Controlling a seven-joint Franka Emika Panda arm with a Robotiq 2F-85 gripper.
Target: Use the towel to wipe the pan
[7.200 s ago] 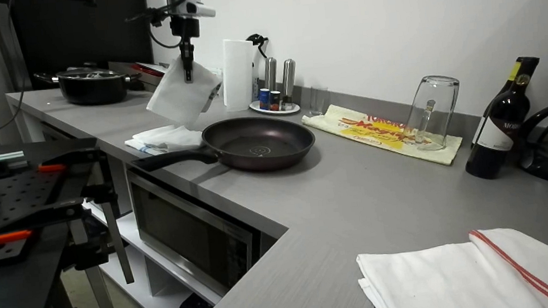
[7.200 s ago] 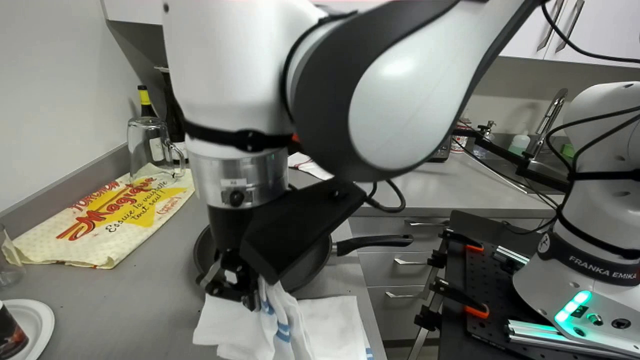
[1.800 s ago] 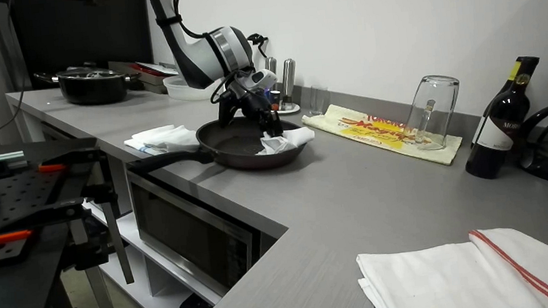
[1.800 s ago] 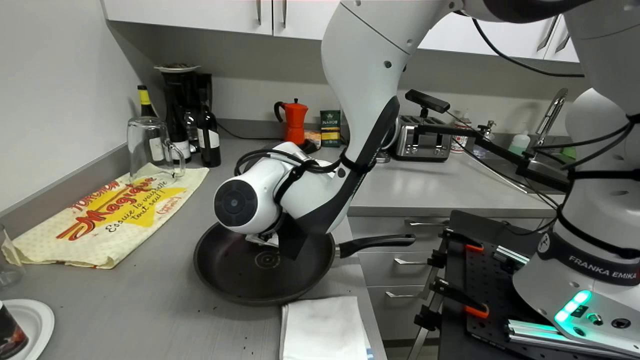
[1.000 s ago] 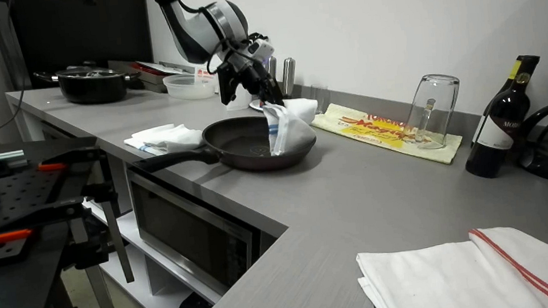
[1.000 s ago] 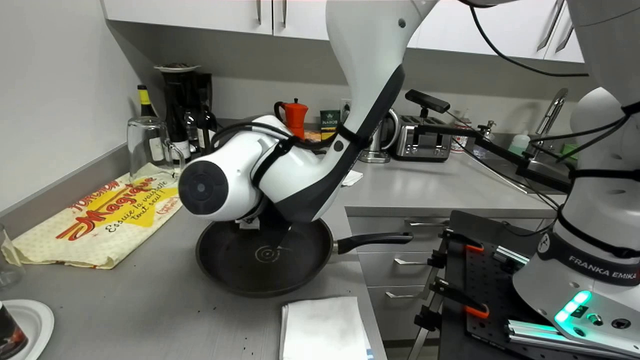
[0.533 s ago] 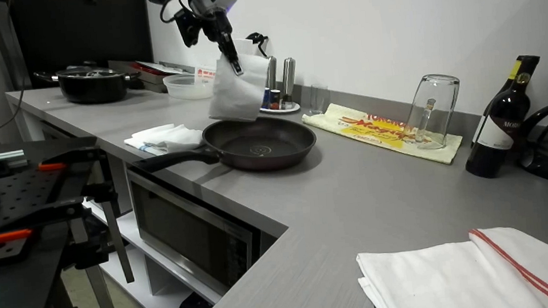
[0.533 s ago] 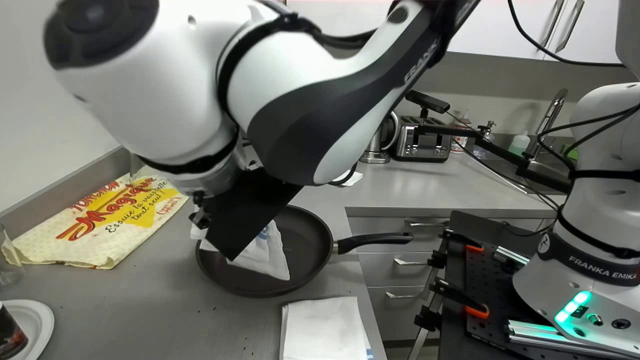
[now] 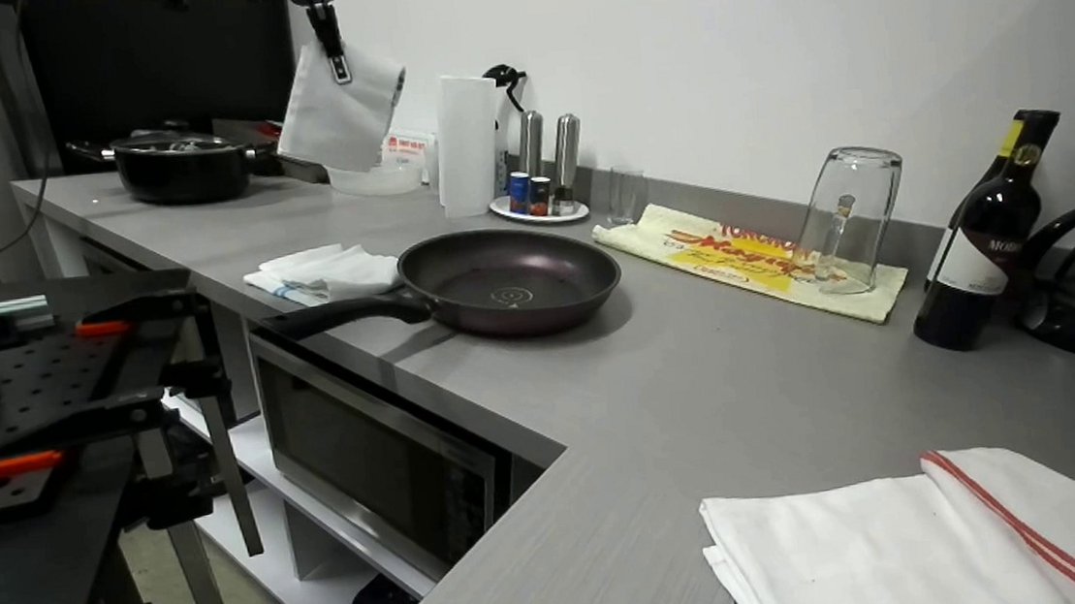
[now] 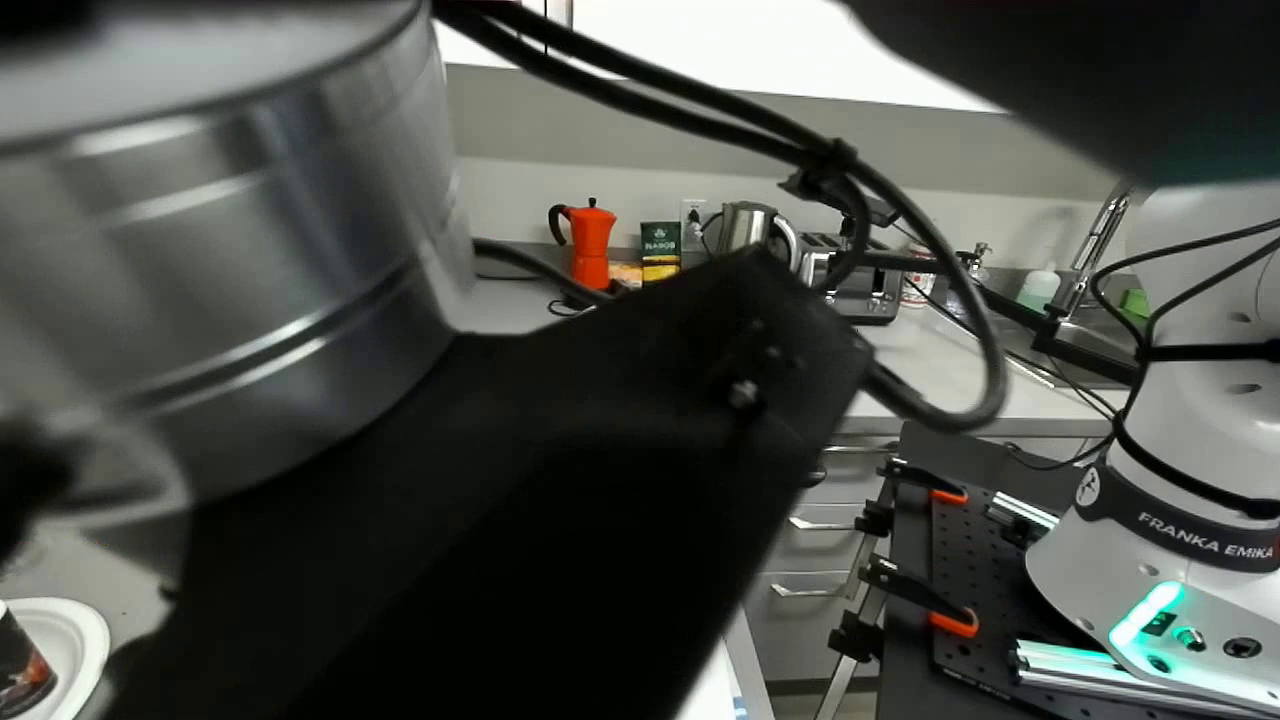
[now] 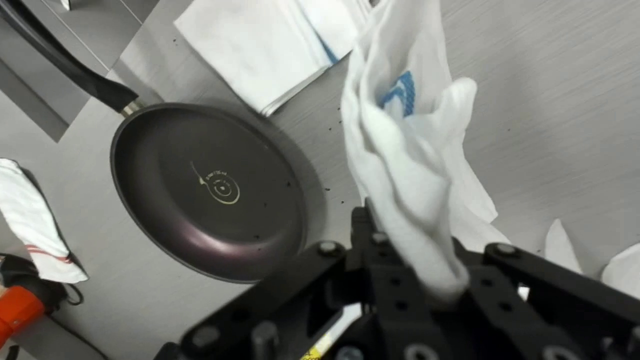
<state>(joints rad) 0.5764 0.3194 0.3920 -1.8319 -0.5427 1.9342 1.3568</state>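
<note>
From my station I see the gripper [image 9: 340, 70] clamped on a white, blue-marked dish towel [image 9: 341, 117], which hangs down from it. The frying pan [image 9: 509, 280] stands on the counter [image 9: 698, 356], lower than the gripper.

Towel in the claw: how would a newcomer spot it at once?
In an exterior view, find the counter, then the pan. Up and left of it in that picture, the claw grips the towel. Unlike the blue-edged cloth, red-striped cloth and yellow cloth on the counter, it hangs in midair.

The gray counter [image 9: 700, 385] carries 1 pan [image 9: 509, 283] beside 1 folded cloth [image 9: 331, 273].
</note>
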